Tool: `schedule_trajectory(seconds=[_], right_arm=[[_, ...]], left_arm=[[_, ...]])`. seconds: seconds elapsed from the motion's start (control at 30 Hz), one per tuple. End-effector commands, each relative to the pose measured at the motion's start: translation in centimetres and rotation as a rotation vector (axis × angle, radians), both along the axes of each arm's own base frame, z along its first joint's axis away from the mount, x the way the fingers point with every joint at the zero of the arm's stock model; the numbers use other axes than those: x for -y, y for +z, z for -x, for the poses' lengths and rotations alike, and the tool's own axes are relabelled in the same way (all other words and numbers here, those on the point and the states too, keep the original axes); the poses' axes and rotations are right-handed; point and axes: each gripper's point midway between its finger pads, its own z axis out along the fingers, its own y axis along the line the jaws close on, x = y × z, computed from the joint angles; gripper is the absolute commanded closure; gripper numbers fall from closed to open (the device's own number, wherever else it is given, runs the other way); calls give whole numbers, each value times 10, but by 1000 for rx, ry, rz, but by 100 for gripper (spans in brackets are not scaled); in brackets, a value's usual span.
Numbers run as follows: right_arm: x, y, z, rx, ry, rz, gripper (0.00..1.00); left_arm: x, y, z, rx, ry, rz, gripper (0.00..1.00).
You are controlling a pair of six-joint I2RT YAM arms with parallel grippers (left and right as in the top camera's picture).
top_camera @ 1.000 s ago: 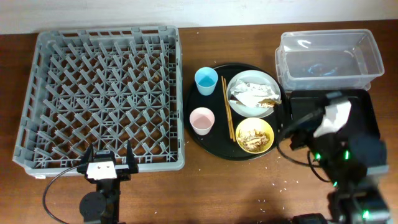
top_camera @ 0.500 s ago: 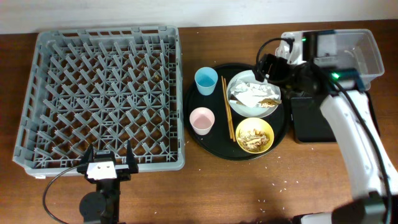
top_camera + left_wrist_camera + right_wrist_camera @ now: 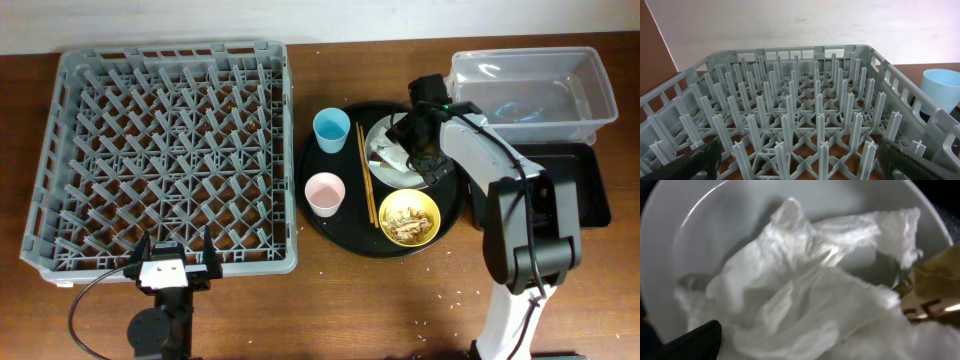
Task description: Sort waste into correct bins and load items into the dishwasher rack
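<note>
The white plate (image 3: 388,172) on the round black tray holds a crumpled white napkin (image 3: 395,157) and a brown scrap. My right gripper (image 3: 411,140) is down over the plate. In the right wrist view the napkin (image 3: 805,295) fills the frame on the plate (image 3: 695,225). The right gripper (image 3: 800,347) is open, with one finger showing at the lower left. The yellow bowl (image 3: 410,217) holds tan food scraps. The blue cup (image 3: 331,130), pink cup (image 3: 324,193) and chopsticks (image 3: 366,180) lie on the same tray. My left gripper (image 3: 170,262) is open and empty at the grey rack's (image 3: 170,150) near edge.
The clear tub (image 3: 530,95) stands at the back right with the shallow black tray (image 3: 580,180) in front of it. The left wrist view shows the left gripper (image 3: 800,165), the rack pegs (image 3: 805,115) and the blue cup (image 3: 940,90). Crumbs lie on the table.
My right arm swung from over the shallow black tray, past the tub, to the white plate and came down onto the napkin. The left arm has not moved.
</note>
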Motion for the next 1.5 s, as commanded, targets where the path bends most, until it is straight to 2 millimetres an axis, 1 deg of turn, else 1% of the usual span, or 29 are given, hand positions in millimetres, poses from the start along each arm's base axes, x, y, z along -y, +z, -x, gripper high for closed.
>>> schedule_trajectory(seconds=[0.0,0.07,0.13,0.17,0.2,0.27,0.33,0.43,0.47,0.5,0.57,0.6,0.67,0.7,0.73,0.83,0.9,0.93,1.0,1.03,1.07,1.1,1.17,1.2,1.23,1.3,1.33,1.37,1.47], right_arm=[[5,-13,-5,-2,-27,42,11],[5,-14,-6,-1,-25,43,37],[6,-14,-5,-5,-27,46,93],[5,-14,-4,-9,-25,43,96],[3,-14,-4,-9,-5,33,96],[-2,6,-16,45,124,40,96],[-7,51,-33,152,250,45,96],[-5,152,-46,330,403,121,96],[4,185,-45,379,386,149,96],[17,208,-45,415,355,170,96],[51,238,-43,475,266,190,96],[73,241,-43,477,179,185,96],[132,234,-41,452,-72,213,96],[160,230,-47,456,-155,266,96],[179,224,-59,476,-196,302,96],[209,194,-89,499,-262,371,96],[217,173,-98,477,-276,399,95],[218,163,-103,473,-277,401,81],[222,160,-105,474,-277,408,54],[226,166,-109,496,-254,425,20],[226,171,-112,512,-219,435,11],[214,183,-116,538,-87,432,1],[182,224,-111,617,134,387,1],[169,242,-102,644,210,361,2],[146,263,-84,672,310,299,2],[104,290,-38,678,468,146,1],[86,290,-6,622,545,93,2],[78,283,14,553,581,73,1],[47,236,68,286,767,10,0]], left_arm=[[0,-2,0,-3,-4,-15,1],[0,-2,0,-3,-4,-15,1],[0,-2,0,-3,-4,-15,1],[0,-2,0,-3,-4,-15,1],[0,-2,0,-3,-4,-15,1],[0,-2,0,-3,-4,-15,1],[0,-2,0,-3,-4,-15,1],[0,-2,0,-3,-4,-15,1],[0,-2,0,-3,-4,-15,1],[0,-2,0,-3,-4,-15,1],[0,-2,0,-3,-4,-15,1],[0,-2,0,-3,-4,-15,1],[0,-2,0,-3,-4,-15,1],[0,-2,0,-3,-4,-15,1],[0,-2,0,-3,-4,-15,1],[0,-2,0,-3,-4,-15,1],[0,-2,0,-3,-4,-15,1],[0,-2,0,-3,-4,-15,1],[0,-2,0,-3,-4,-15,1],[0,-2,0,-3,-4,-15,1],[0,-2,0,-3,-4,-15,1],[0,-2,0,-3,-4,-15,1],[0,-2,0,-3,-4,-15,1],[0,-2,0,-3,-4,-15,1],[0,-2,0,-3,-4,-15,1],[0,-2,0,-3,-4,-15,1],[0,-2,0,-3,-4,-15,1],[0,-2,0,-3,-4,-15,1],[0,-2,0,-3,-4,-15,1]])
